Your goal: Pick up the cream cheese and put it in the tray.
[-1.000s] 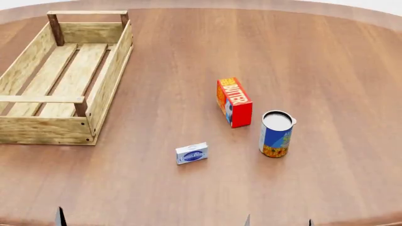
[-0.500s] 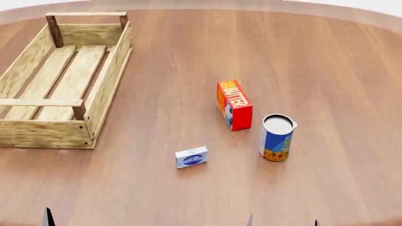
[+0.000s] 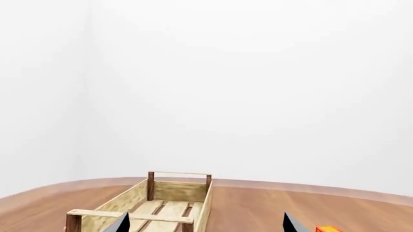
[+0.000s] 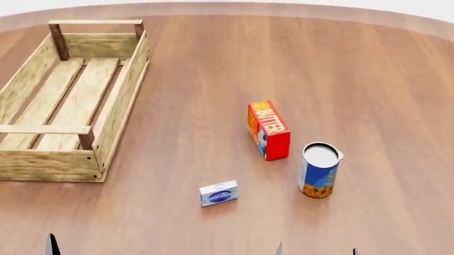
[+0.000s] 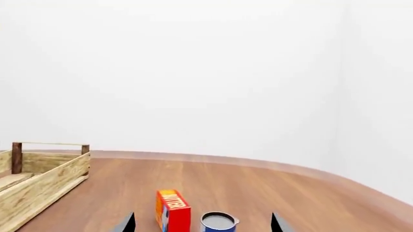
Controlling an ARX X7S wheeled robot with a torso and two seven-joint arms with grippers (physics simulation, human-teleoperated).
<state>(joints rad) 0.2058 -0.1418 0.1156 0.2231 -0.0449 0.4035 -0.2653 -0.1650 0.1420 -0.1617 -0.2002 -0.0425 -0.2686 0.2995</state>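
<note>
Right pincer (image 4: 316, 249): jaws spread wide, holding nothing; left pincer (image 3: 204, 223) likewise. Cream cheese (image 4: 218, 193) lies flat on worktop (image 4: 212, 79), ahead-left of my right pincer, the nearer one, long axis crosswise; tray (image 4: 124, 95) far left.

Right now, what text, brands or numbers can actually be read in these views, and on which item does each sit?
"BUTTER": on the top face of the red-orange butter box, also visible in the right wrist view.
Cream cheese: dark blue oval logo, lettering too small to read.
Blue-orange can: no legible label text.
Tray: no markings.
</note>
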